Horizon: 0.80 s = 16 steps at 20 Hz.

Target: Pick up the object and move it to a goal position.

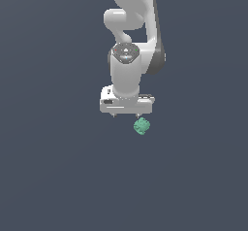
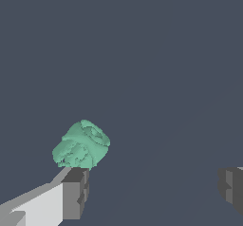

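Hovering: the white arm [image 1: 127,55] points down above the dark grey surface [image 1: 48,176]
Hand [image 1: 126,115]: fingers spread wide, nothing between them
Object [image 1: 141,126]: teal-green lumpy chunk on the surface, just beyond one fingertip [image 2: 76,192], outside the gap, toward the exterior view's right

No text, label, brand, number or sign can be read in either view; the arm's white shell [image 1: 127,74] looks plain, though at this small render a faint marking might go unseen; the grey ground bears no print.
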Each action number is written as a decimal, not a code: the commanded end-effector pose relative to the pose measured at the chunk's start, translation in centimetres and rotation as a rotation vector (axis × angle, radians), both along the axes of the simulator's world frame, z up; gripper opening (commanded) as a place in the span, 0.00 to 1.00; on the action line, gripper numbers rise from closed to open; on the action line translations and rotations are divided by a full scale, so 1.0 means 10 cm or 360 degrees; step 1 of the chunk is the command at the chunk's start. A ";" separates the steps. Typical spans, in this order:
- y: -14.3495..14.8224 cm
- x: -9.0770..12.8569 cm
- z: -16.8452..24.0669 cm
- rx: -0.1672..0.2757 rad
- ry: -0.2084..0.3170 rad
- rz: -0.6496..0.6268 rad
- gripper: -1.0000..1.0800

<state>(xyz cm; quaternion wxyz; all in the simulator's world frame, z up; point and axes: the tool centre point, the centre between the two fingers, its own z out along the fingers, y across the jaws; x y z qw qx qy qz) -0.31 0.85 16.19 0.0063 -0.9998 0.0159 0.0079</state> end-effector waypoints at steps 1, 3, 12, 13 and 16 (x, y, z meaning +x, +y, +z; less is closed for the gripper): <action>0.00 0.00 0.00 0.0000 0.0000 0.0000 0.96; -0.02 0.00 0.00 -0.0001 0.0001 -0.0008 0.96; -0.24 0.02 -0.07 -0.0019 0.0010 -0.0112 0.96; -0.24 0.02 -0.07 -0.0019 0.0010 -0.0109 0.96; -0.23 0.02 -0.06 -0.0018 0.0009 -0.0103 0.96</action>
